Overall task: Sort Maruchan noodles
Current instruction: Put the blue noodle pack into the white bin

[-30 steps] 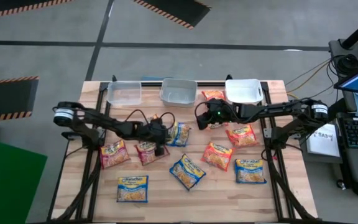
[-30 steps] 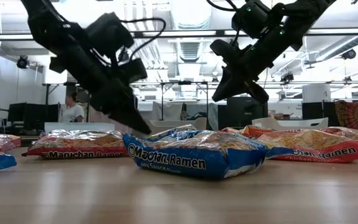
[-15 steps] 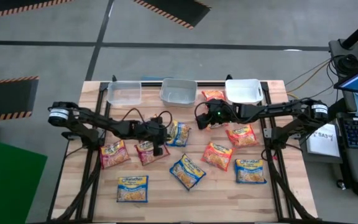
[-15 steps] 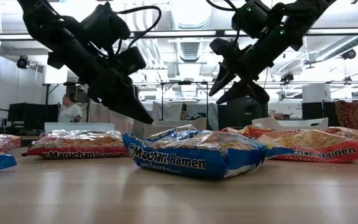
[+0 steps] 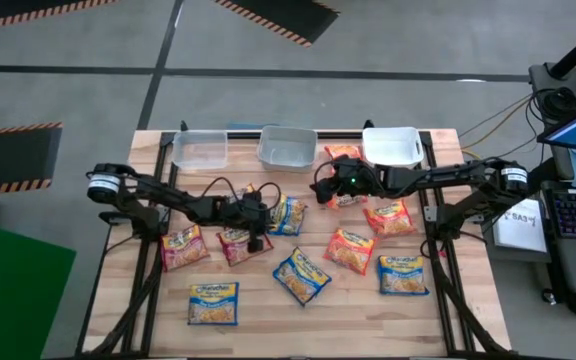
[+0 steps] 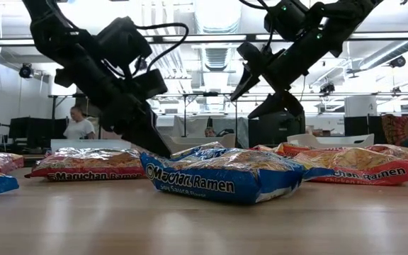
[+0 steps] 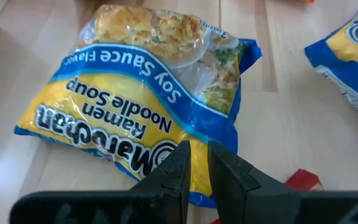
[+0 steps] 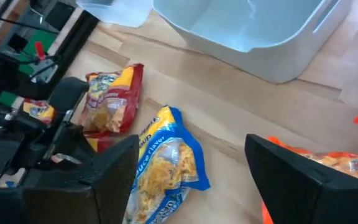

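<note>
Several Maruchan noodle packets lie flat on the wooden table (image 5: 158, 300): orange ones (image 5: 389, 217) at the right, red ones (image 5: 183, 247) at the left, blue-and-yellow ones (image 5: 301, 275) in front. My left gripper (image 5: 259, 228) (image 7: 196, 165) is shut and points down at the left edge of a blue packet (image 5: 288, 215) (image 7: 142, 99). My right gripper (image 5: 320, 190) (image 6: 243, 106) (image 8: 191, 180) hangs open high above the table, beside an orange packet (image 5: 349, 198), with nothing between its fingers. My left gripper's shut fingertips (image 7: 179, 168) come slanting down from the table's left at the blue packet's left edge (image 7: 166, 152). Whether they touch it I cannot tell. The packet lies flat on the table.
Three bins (image 5: 200, 150) (image 5: 287, 147) (image 5: 392, 146) stand along the far edge, with one orange packet (image 5: 343, 152) between the last two. A person (image 6: 82, 126) shows in the room behind the table.
My right gripper has opened wide while staying high over the table's middle. My left gripper rose a little, then came back down toward the blue packet's left edge, still shut. No packet has moved.
</note>
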Robot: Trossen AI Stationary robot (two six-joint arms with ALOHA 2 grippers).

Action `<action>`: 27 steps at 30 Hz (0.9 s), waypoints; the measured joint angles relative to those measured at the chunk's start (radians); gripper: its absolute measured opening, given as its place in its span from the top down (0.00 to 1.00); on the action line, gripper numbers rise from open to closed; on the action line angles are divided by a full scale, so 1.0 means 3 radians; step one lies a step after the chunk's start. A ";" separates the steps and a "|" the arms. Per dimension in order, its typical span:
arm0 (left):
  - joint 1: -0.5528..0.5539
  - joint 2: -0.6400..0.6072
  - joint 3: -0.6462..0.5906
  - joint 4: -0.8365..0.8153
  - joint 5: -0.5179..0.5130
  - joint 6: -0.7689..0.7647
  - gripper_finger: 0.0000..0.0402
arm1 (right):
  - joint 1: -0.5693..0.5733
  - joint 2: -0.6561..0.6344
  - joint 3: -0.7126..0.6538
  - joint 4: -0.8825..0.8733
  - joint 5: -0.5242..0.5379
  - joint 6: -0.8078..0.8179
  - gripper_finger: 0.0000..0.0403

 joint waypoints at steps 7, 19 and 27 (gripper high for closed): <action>0.0000 0.0159 -0.0003 0.0084 0.0000 -0.0052 0.91 | 0.0041 0.0045 0.0000 0.0052 -0.0062 0.0020 0.30; 0.0001 0.0259 -0.0001 0.0113 -0.0010 -0.0110 0.91 | 0.0095 0.0692 0.0172 0.0529 -0.0456 0.0002 0.30; 0.0001 0.0259 -0.0009 0.0103 -0.0020 -0.0110 0.91 | 0.0088 0.1052 0.0628 0.0148 -0.0615 -0.0222 0.30</action>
